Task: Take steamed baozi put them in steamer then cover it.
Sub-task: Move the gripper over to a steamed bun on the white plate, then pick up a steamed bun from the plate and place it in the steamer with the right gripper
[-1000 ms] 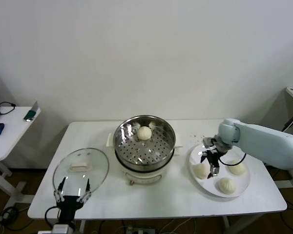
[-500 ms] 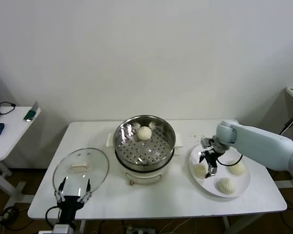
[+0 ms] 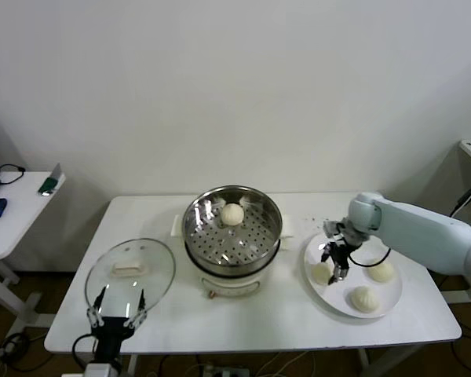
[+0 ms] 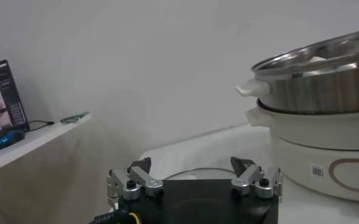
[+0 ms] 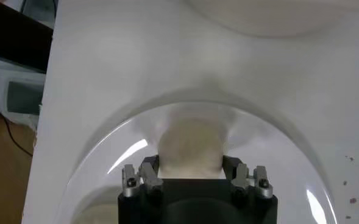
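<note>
Clamping the right claw (image 3: 332, 267) on a steamed baozi (image 5: 189, 145) on the plate (image 3: 381, 302); left claw (image 3: 116, 309) spread apart by the cover (image 3: 130, 273).

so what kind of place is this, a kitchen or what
Probably a robot test room set up as a mock kitchen, not a real one: a plain white folding table against a bare wall, a shiny steel steamer pot, and a screen on a side desk.
</note>
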Available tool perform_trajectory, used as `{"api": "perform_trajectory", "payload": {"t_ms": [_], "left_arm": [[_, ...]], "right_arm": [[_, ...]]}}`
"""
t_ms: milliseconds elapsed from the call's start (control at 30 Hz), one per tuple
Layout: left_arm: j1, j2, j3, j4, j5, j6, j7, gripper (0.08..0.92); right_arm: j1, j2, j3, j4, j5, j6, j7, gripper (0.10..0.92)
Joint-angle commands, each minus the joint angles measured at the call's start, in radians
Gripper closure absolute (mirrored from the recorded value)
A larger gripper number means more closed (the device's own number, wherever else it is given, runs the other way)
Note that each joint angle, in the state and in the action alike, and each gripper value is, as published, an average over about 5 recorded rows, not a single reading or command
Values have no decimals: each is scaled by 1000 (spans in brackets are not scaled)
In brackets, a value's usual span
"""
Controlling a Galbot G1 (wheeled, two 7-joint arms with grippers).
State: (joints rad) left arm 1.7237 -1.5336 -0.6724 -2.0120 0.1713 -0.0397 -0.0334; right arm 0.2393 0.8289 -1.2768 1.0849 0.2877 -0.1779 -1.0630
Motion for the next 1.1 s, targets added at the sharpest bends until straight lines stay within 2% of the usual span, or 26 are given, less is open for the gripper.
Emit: {"api": "perform_trajectory", "payload": {"t_ms": [33, 333, 533, 767, 1100], "left_arm": [[2, 0, 2, -6, 2, 2, 0, 177], [-3, -10, 30, -34, 34, 19, 2, 177], [-4, -10, 52, -49, 48, 19, 5, 177], [7, -9, 58, -64, 50, 13, 5, 177], [39, -17, 44, -84, 44, 2, 0, 177]], "right_arm": [[104, -15, -46, 17, 62, 0, 1, 352], [556, 25, -341, 36, 342, 19, -16, 347], [702, 106, -403, 40, 494, 9, -30, 347], [699, 276, -354, 36, 583, -42, 0, 343], [531, 517, -251, -33, 586, -93, 86, 338]]}}
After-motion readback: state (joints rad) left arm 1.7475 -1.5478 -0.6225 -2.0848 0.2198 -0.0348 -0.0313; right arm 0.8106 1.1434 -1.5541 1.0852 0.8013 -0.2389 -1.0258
